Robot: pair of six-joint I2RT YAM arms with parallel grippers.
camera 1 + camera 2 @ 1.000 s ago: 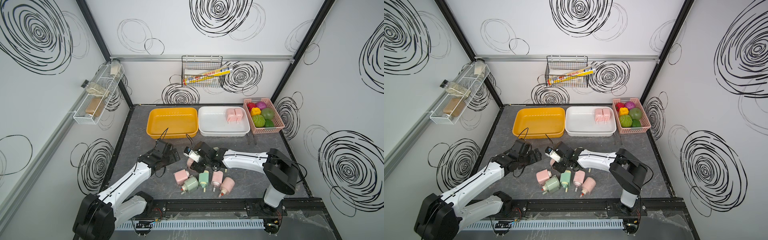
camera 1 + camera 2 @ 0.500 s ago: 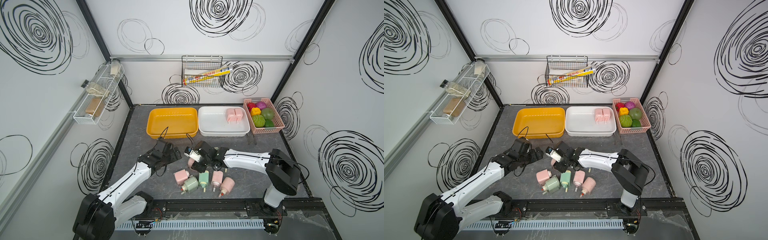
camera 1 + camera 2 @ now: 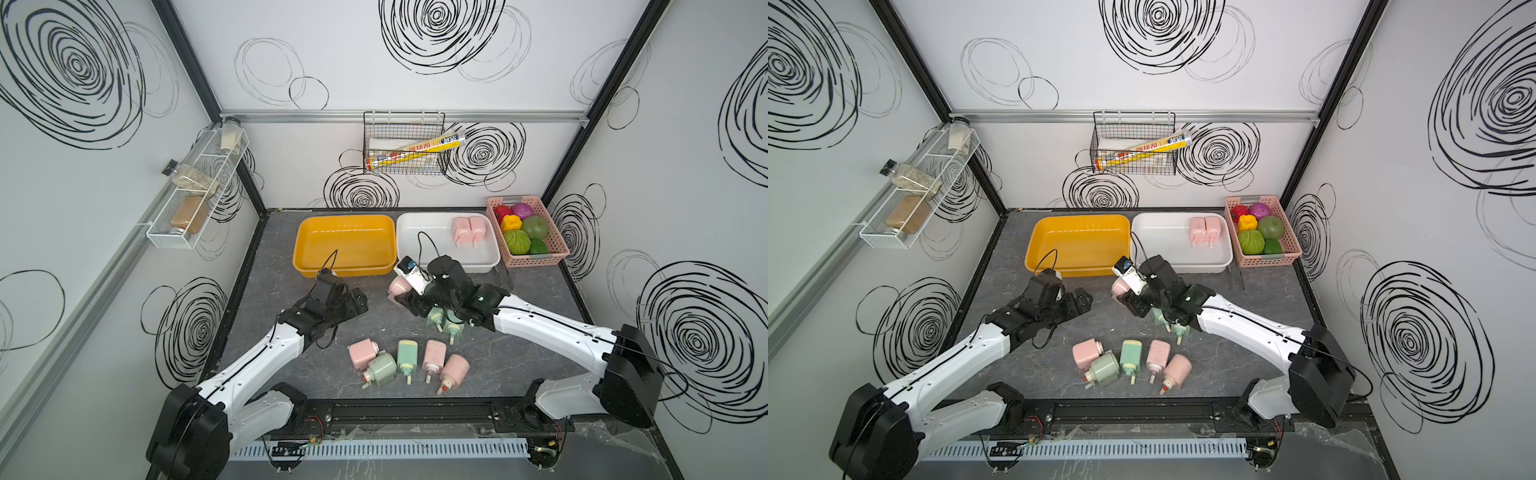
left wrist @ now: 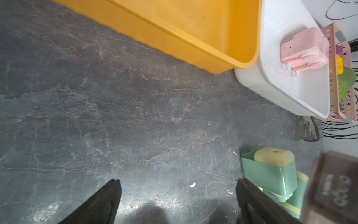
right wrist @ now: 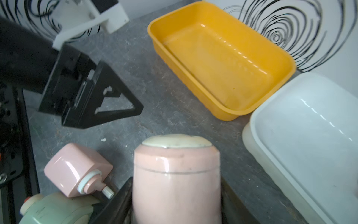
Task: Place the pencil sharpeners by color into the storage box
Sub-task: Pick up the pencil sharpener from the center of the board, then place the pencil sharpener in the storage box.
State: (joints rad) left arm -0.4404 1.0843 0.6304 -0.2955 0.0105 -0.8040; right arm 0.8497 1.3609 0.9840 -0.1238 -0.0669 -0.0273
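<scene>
Pencil sharpeners (image 3: pixel 406 358) lie in a loose row of five nearest the front rail, on the grey table (image 3: pixel 286 291): three pink and two mint green, none sorted yet. Just behind them two more green sharpeners (image 3: pixel 442 322) sit side by side, partly under the right arm. Beyond those, above the table, the right gripper (image 3: pixel 409 296) is clamped around a pink sharpener (image 5: pixel 176 174), which I judge is bound for the boxes. The left gripper (image 3: pixel 356 300) hangs beside it with its jaws spread wide and nothing between them. Farther back, the yellow box (image 3: pixel 345 241) is empty, so no green has been placed. The white box (image 3: pixel 428 243) next to it holds two pink sharpeners (image 3: pixel 468 229) touching each other. By this count two of ten are done and eight are left, the held one included.
</scene>
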